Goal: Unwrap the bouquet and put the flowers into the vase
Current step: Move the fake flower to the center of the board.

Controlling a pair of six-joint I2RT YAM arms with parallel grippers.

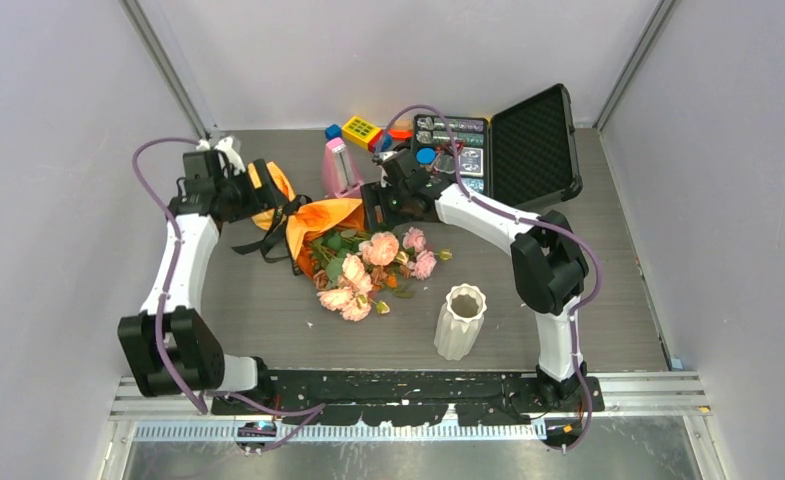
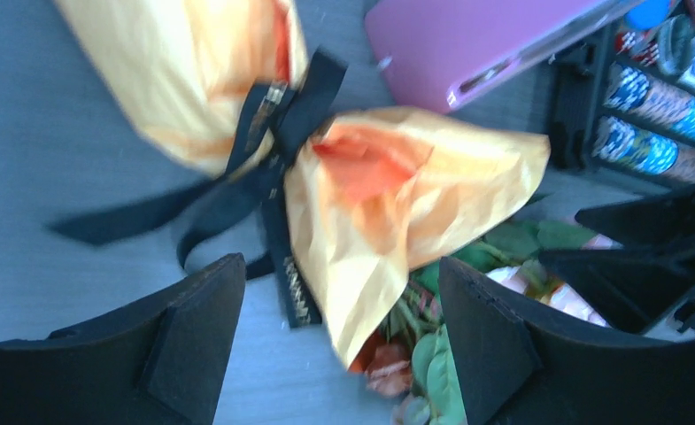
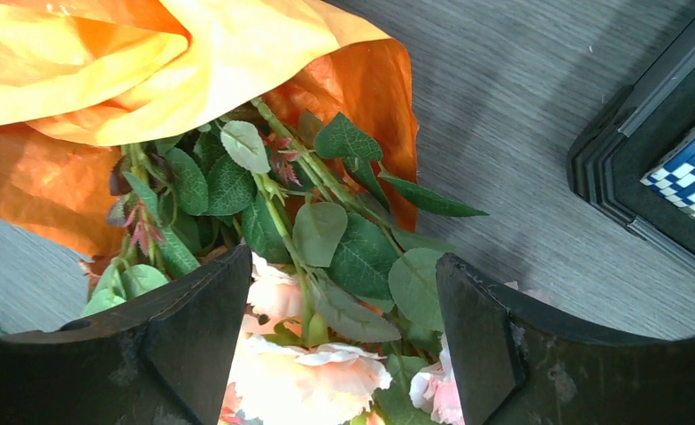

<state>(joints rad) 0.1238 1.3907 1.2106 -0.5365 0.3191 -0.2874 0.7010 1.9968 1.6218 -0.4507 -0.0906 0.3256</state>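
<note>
**Bouquet (image 1: 348, 250) lies wrapped at mid-table**

Its orange paper is on and tied with a black ribbon (image 2: 264, 150), blooms toward the near side. The left gripper (image 2: 339, 292) hangs over the bow, jaws apart. The right gripper (image 3: 343, 292) hangs over the leaves, jaws apart, clamping nothing. The vase (image 1: 460, 322) stands upright, near right of the blooms and apart from them.

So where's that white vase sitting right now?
In the top view the vase stands upright on the near part of the table, right of centre, between the blooms of the bouquet and the right arm's base, touching neither.
</note>
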